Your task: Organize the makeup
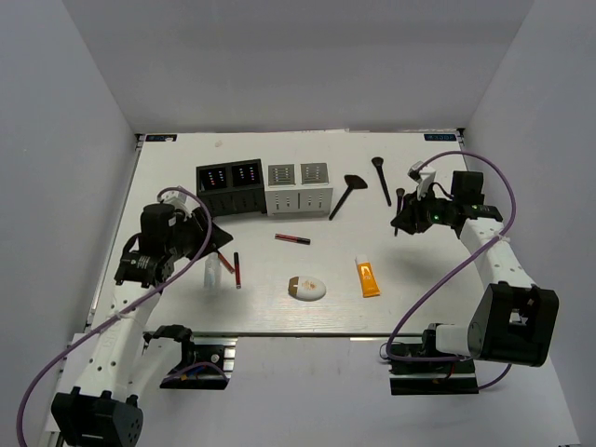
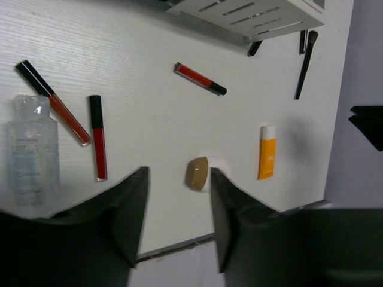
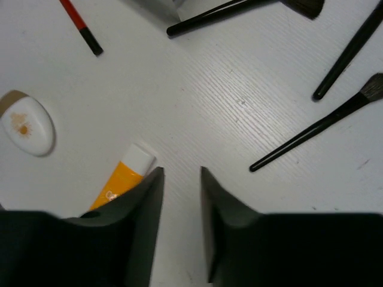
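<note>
While both arms are hanging over the surface with nothing held, most of the risk is sitting on the left. The left claw is standing open and empty above a tight cluster, and its fingers are wide enough that closing on one item would probably nudge its neighbour.

Nearest, the white compact is lying flat with its oval running left to right. Just right of it, the orange tube is lying near to far, with its white cap pointing far. Both are smooth and could slide under a pinch.

Further left, the clear bottle is sitting under the left claw; I cannot tell whether it is upright or lying down. One lip stick is lying near to far beside it, black cap far. A second lip stick is slanting close against the bottle. These thin sticks are likely to roll away or get dragged together.

A third lip stick is lying left to right, mid-surface.

The right claw is showing only a narrow gap, empty, close to a slim brush. Two more brushes are lying slanted, heads far; their long handles could catch on a slot rim.

Farthest, the black box and white box are waiting side by side.
</note>
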